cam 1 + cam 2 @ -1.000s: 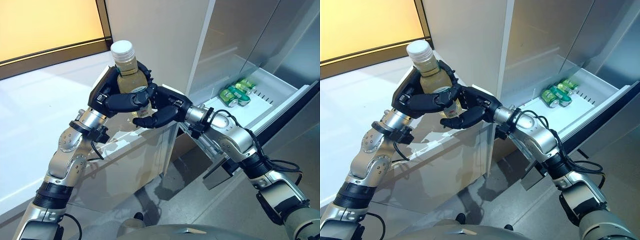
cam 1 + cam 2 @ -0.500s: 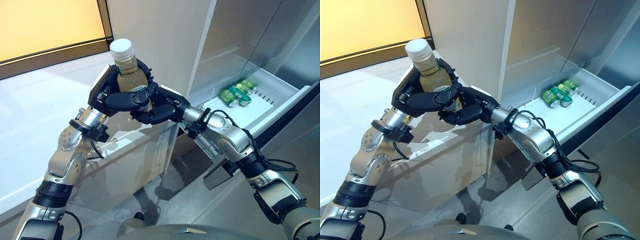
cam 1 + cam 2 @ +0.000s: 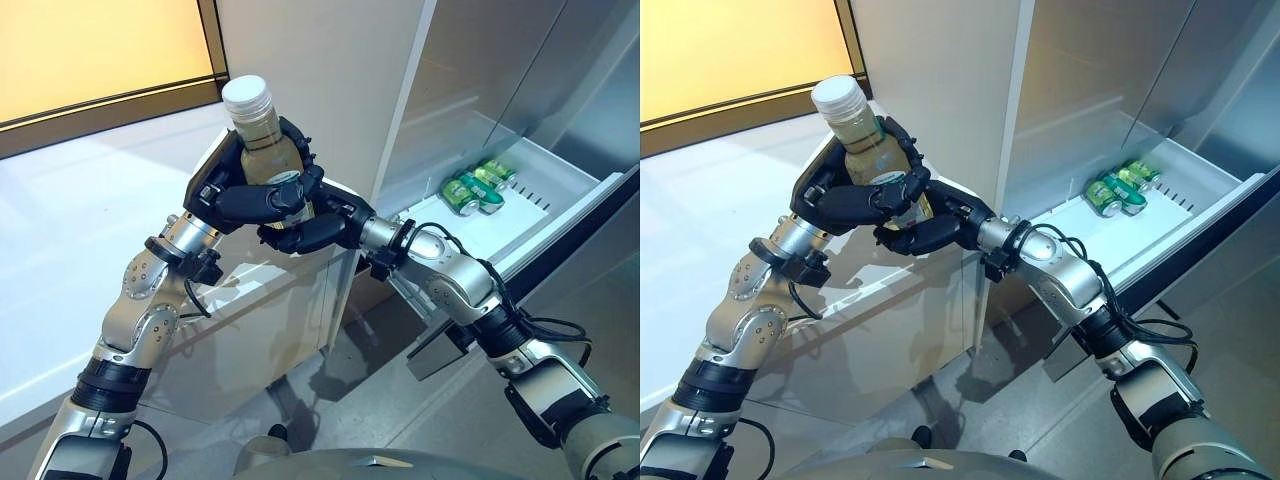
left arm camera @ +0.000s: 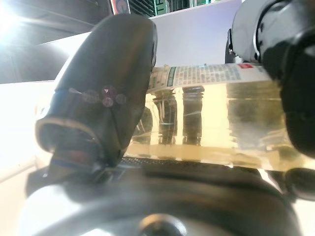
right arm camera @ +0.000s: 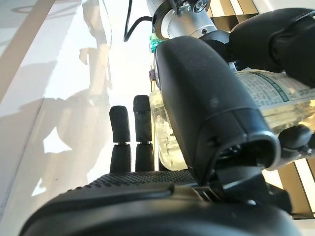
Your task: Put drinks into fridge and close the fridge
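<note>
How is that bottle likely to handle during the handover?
The bottle looks nearly full of pale liquid, so probably heavy for its size. Its clear smooth wall may be slippery, and upright in the left robot hand it could tip.

Ahead of you on the left, a glossy white counter [image 3: 90, 200] catches bright reflected light. Behind it runs a dark-framed window [image 3: 110, 100] whose pane glows warm yellow-orange. A tall off-white cabinet panel [image 3: 320, 80] stands upright at the centre, beside the counter. Below, the floor [image 3: 370, 400] is grey and slightly reflective.
</note>
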Robot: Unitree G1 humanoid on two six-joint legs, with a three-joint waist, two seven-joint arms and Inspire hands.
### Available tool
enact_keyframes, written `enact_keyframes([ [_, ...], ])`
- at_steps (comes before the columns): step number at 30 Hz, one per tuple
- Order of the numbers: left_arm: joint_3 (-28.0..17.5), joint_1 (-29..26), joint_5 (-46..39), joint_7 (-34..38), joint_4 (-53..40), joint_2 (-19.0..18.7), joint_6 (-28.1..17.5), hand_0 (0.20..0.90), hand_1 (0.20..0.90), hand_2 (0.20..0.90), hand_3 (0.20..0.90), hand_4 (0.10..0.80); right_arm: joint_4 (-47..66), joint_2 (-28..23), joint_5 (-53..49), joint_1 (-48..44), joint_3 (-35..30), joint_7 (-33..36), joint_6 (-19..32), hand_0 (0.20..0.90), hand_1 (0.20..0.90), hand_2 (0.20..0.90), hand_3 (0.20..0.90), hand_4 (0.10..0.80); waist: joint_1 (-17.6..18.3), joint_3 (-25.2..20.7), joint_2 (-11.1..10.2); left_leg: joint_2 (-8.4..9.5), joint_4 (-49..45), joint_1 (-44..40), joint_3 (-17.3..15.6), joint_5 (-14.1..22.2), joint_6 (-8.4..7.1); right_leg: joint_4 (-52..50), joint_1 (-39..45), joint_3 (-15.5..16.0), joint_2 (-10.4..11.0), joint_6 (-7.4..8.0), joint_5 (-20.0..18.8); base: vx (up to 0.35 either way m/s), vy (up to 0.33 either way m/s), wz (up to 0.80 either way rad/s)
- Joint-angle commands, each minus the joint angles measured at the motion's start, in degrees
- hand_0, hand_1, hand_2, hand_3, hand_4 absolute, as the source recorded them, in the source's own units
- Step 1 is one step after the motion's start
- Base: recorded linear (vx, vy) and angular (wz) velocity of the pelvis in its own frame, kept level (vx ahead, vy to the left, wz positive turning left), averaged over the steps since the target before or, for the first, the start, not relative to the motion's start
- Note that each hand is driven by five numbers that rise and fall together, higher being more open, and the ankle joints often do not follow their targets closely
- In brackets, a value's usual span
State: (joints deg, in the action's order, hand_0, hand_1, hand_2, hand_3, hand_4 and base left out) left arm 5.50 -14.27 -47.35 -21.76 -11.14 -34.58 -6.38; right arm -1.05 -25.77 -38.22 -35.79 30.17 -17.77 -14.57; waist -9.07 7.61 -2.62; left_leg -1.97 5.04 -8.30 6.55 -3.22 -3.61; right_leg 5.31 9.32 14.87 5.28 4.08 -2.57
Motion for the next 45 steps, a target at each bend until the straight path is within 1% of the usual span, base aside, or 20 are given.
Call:
enact_keyframes([
  [1, 0.6, -10.4, -5.0, -1.6, -5.7, -0.4, -5.4, 0.326, 0.326, 0.326, 0.230, 0.130, 2.8, 3.5, -4.9, -11.6, -1.3, -1.1, 7.9, 0.300, 0.300, 0.300, 0.200, 0.100, 0.6, -6.6, 0.1, 6.37, 0.0, -0.1, -1.1, 6.0, 4.22, -0.4, 0.5, -2.9, -2.1, 0.26, 2.9, 0.000, 0.000, 0.00],
  [2, 0.6, -10.4, -5.1, -1.7, -5.7, -0.5, -5.3, 0.479, 0.479, 0.479, 0.409, 0.309, 2.9, 3.4, -5.0, -11.7, -1.3, -1.1, 7.9, 0.300, 0.300, 0.300, 0.200, 0.100, 0.6, -6.6, 0.1, 6.38, 0.0, -0.1, -1.0, 6.0, 4.22, -0.4, 0.4, -2.9, -2.1, 0.26, 2.9, 0.000, 0.000, 0.00],
  [3, 0.5, -10.5, -5.2, -1.8, -5.8, -0.6, -5.2, 0.462, 0.462, 0.462, 0.389, 0.289, 3.2, 3.3, -5.1, -11.7, -1.5, -0.9, 7.9, 0.300, 0.300, 0.300, 0.200, 0.100, 0.6, -6.6, 0.1, 6.39, 0.0, -0.1, -1.0, 6.0, 4.22, -0.4, 0.4, -3.0, -2.1, 0.27, 2.9, 0.000, 0.000, 0.00],
  [4, 0.5, -10.5, -5.3, -1.8, -5.8, -0.7, -5.2, 0.375, 0.375, 0.375, 0.288, 0.188, 3.4, 3.2, -5.3, -11.7, -1.6, -0.7, 8.0, 0.300, 0.300, 0.300, 0.200, 0.100, 0.6, -6.6, 0.1, 6.39, 0.0, -0.1, -1.0, 6.0, 4.22, -0.4, 0.4, -3.0, -2.1, 0.27, 2.9, 0.000, 0.000, 0.00],
  [5, 0.5, -10.4, -5.3, -1.9, -5.6, -0.7, -5.3, 0.385, 0.385, 0.385, 0.299, 0.199, 3.3, 3.3, -5.3, -11.7, -1.6, -0.7, 8.2, 0.300, 0.300, 0.300, 0.200, 0.100, 0.6, -6.6, 0.2, 6.37, 0.0, -0.1, -1.0, 6.0, 4.21, -0.4, 0.4, -3.0, -2.1, 0.26, 2.9, 0.000, 0.000, 0.00],
  [6, 0.4, -10.4, -5.4, -2.1, -5.4, -0.8, -5.4, 0.427, 0.427, 0.427, 0.348, 0.248, 3.0, 3.4, -5.2, -11.7, -1.7, -0.7, 8.4, 0.300, 0.300, 0.300, 0.200, 0.100, 0.6, -6.7, 0.2, 6.38, 0.0, -0.1, -1.0, 6.0, 4.22, -0.4, 0.5, -3.0, -2.1, 0.25, 2.9, 0.000, 0.000, 0.00],
  [7, 0.4, -10.4, -5.4, -2.1, -5.4, -0.8, -5.4, 0.521, 0.521, 0.521, 0.458, 0.358, 3.0, 3.4, -5.2, -11.7, -1.6, -0.8, 8.4, 0.300, 0.300, 0.300, 0.200, 0.100, 0.6, -6.7, 0.2, 6.38, 0.0, -0.1, -1.0, 6.0, 4.22, -0.4, 0.5, -3.0, -2.1, 0.25, 2.9, 0.000, 0.000, 0.00],
  [8, 0.3, -10.4, -5.2, -2.0, -5.3, -0.9, -5.3, 0.900, 0.900, 0.900, 0.900, 0.800, 3.1, 3.4, -5.2, -11.8, -1.7, -0.5, 8.5, 0.300, 0.300, 0.300, 0.200, 0.100, 0.6, -6.7, 0.2, 6.40, 0.0, -0.1, -1.0, 6.0, 4.22, -0.4, 0.4, -3.0, -2.1, 0.25, 2.9, 0.000, 0.000, 0.00],
  [14, 0.0, -10.3, -4.4, -0.8, -5.4, -1.1, -5.0, 0.900, 0.900, 0.900, 0.900, 0.800, 3.8, 2.9, -5.4, -11.9, -2.0, 0.0, 8.5, 0.300, 0.300, 0.300, 0.200, 0.100, 0.6, -6.8, 0.2, 6.37, 0.0, -0.1, -1.0, 6.0, 4.27, -0.3, 0.4, -3.1, -2.2, 0.21, 2.9, 0.000, 0.000, 0.00],
  [22, -1.9, -9.2, -3.3, -1.4, -4.2, -2.7, -5.6, 0.900, 0.900, 0.900, 0.900, 0.800, 4.5, 2.0, -5.2, -11.8, -3.6, 1.2, 10.5, 0.300, 0.300, 0.300, 0.200, 0.100, 0.6, -6.8, 0.4, 6.33, 0.0, 0.0, -1.0, 6.0, 4.21, -0.3, 0.3, -3.0, -2.2, 0.22, 2.8, 0.000, 0.000, 0.00],
  [26, -3.4, -8.1, -3.8, -3.6, -4.0, -3.6, -5.8, 0.900, 0.900, 0.900, 0.900, 0.800, 5.4, 1.1, -4.8, -11.7, -4.8, 2.3, 11.7, 0.300, 0.300, 0.300, 0.200, 0.100, 0.6, -6.9, 0.5, 6.30, 0.0, 0.2, -1.0, 5.9, 4.18, -0.3, 0.2, -3.1, -2.2, 0.17, 2.8, -0.012, 0.002, 0.00],
  [27, -3.7, -7.8, -4.0, -4.1, -3.8, -3.7, -5.6, 0.900, 0.900, 0.900, 0.900, 0.800, 5.5, 0.9, -4.8, -11.8, -5.1, 2.6, 12.1, 0.300, 0.300, 0.300, 0.200, 0.100, 0.6, -6.9, 0.5, 6.37, 0.0, 0.6, -1.0, 5.2, 4.21, -0.3, -0.1, -3.0, -2.1, 0.11, 2.3, 0.000, 0.000, 0.00],
  [28, -4.1, -7.2, -3.7, -4.4, -3.5, -3.8, -5.6, 0.900, 0.900, 0.900, 0.900, 0.800, 5.9, 0.8, -4.6, -11.7, -5.4, 3.0, 12.8, 0.300, 0.300, 0.300, 0.200, 0.100, 0.6, -7.0, 0.6, 6.30, 0.0, 0.3, -0.9, 5.8, 4.19, -0.3, 0.1, -3.2, -2.3, 0.13, 2.8, -0.049, 0.011, 0.00],
  [29, -4.4, -6.9, -3.3, -4.5, -3.4, -3.9, -5.7, 0.900, 0.900, 0.900, 0.900, 0.800, 6.1, 0.6, -4.5, -11.7, -5.7, 3.2, 13.1, 0.300, 0.300, 0.300, 0.200, 0.100, 0.6, -6.9, 0.6, 6.37, 0.0, 0.6, -1.0, 5.3, 4.21, -0.3, -0.2, -3.1, -2.2, 0.08, 2.3, 0.000, 0.000, 0.00],
  [30, -5.1, -6.1, -2.7, -4.6, -2.8, -4.2, -5.7, 0.900, 0.900, 0.900, 0.900, 0.800, 6.6, 0.1, -4.8, -11.6, -6.3, 3.6, 13.5, 0.300, 0.300, 0.300, 0.200, 0.100, 0.6, -7.1, 0.7, 6.33, 0.0, 0.4, -0.9, 5.9, 4.20, -0.3, 0.0, -3.2, -2.3, 0.14, 2.8, 0.000, 0.000, 0.00],
  [33, -6.8, -4.3, -2.4, -6.6, -1.6, -5.1, -5.8, 0.900, 0.900, 0.900, 0.900, 0.800, 7.9, -0.7, -5.1, -11.2, -7.8, 3.8, 14.6, 0.300, 0.300, 0.300, 0.200, 0.100, 0.6, -7.2, 0.8, 6.31, 0.0, 0.5, -1.0, 5.9, 4.26, -0.3, -0.1, -3.3, -2.3, 0.15, 2.8, -0.018, 0.004, -0.01],
  [35, -7.4, -3.5, -3.1, -6.4, -1.1, -5.5, -5.5, 0.900, 0.900, 0.900, 0.900, 0.800, 8.5, -1.1, -4.7, -10.9, -8.4, 3.9, 15.3, 0.300, 0.300, 0.300, 0.200, 0.100, 0.6, -7.3, 0.8, 6.32, 0.0, 0.6, -1.0, 5.9, 4.25, -0.3, -0.1, -3.4, -2.3, 0.16, 2.9, -0.029, 0.009, 0.00],
  [36, -8.0, -3.0, -3.6, -6.3, -0.7, -5.6, -5.6, 0.900, 0.900, 0.900, 0.900, 0.800, 9.0, -1.5, -4.9, -10.9, -8.8, 3.9, 15.6, 0.300, 0.300, 0.300, 0.200, 0.100, 0.6, -7.3, 0.8, 6.37, 0.0, 0.9, -1.1, 5.3, 4.26, -0.3, -0.5, -3.3, -2.2, 0.13, 2.3, 0.000, 0.000, 0.00],
  [40, -9.9, -0.9, -5.0, -6.9, 0.2, -4.6, -6.2, 0.900, 0.900, 0.900, 0.900, 0.800, 11.1, -2.4, -4.9, -9.9, -10.3, 3.7, 16.4, 0.300, 0.300, 0.300, 0.200, 0.100, 0.6, -7.3, 0.7, 6.37, 0.0, 1.1, -1.1, 5.3, 4.26, -0.3, -0.6, -3.3, -2.2, 0.13, 2.3, -0.013, 0.005, 0.00],
  [45, -11.8, 1.9, -4.8, -6.5, 1.4, -3.0, -6.6, 0.900, 0.900, 0.900, 0.900, 0.800, 14.8, -3.0, -4.9, -7.9, -11.9, 2.8, 16.1, 0.300, 0.300, 0.300, 0.200, 0.100, 0.9, -7.4, 0.7, 6.41, 0.0, 1.1, -1.1, 5.3, 4.30, -0.3, -0.8, -3.5, -2.2, 0.11, 2.3, -0.013, 0.005, 0.00],
])
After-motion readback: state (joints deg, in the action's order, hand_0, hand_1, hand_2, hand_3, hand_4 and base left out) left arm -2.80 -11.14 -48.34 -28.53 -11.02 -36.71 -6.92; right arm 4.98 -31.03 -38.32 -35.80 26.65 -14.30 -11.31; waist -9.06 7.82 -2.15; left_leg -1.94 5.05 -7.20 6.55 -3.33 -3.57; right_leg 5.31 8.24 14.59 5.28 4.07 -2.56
